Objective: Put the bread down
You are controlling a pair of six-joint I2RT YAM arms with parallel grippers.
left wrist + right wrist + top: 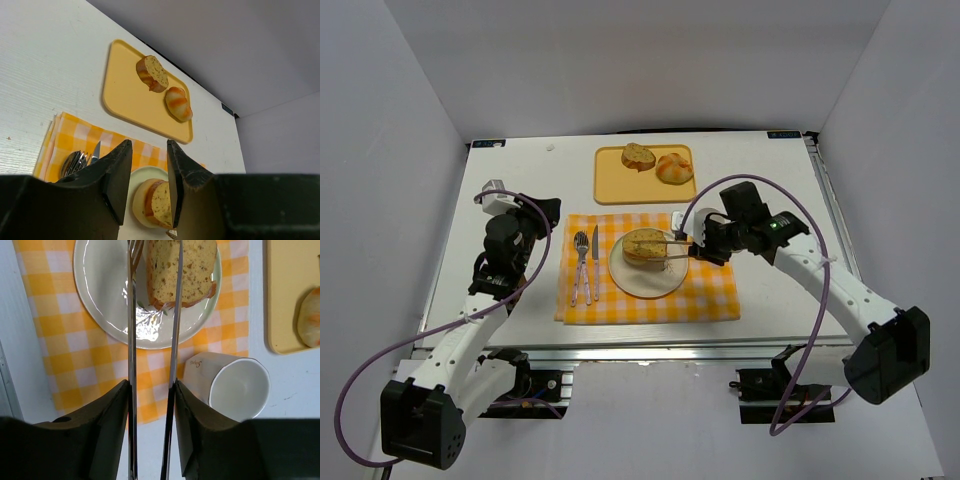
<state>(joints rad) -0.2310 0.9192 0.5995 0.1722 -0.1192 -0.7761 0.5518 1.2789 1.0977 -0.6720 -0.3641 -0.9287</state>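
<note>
Right gripper [150,385]: clenched on a pair of metal tongs [131,340], whose blades run forward from between its fingers to the plate.
Left gripper [148,145]: released and empty, held off to the left above the table and well apart from the plate.
Bread slice [197,270]: on the plate. One tong blade is just beside its edge and the other crosses over it. Whether they are pinching it cannot be told.
Handling: probably light, with a soft, crumbly middle and a firmer crust. A hard squeeze would likely dent or tear it. The best hold looks to be across the crusted sides, with gentle pressure.
Plate [100,280]: pale, glossy and likely slippery, so the slice could skid if nudged.
Checked cloth [710,295]: yellow and white, lying under the plate, with a fork [580,265] and a knife [593,260] side by side on its left part.
Cup [235,385]: white, near the plate at the cloth's edge, just beside the tongs' path.
Tray [620,185]: yellow, beyond the cloth, carrying another slice [638,156] and a roll [673,168].
Table [770,180]: flat and white.
Room: plain pale walls close on three sides.
</note>
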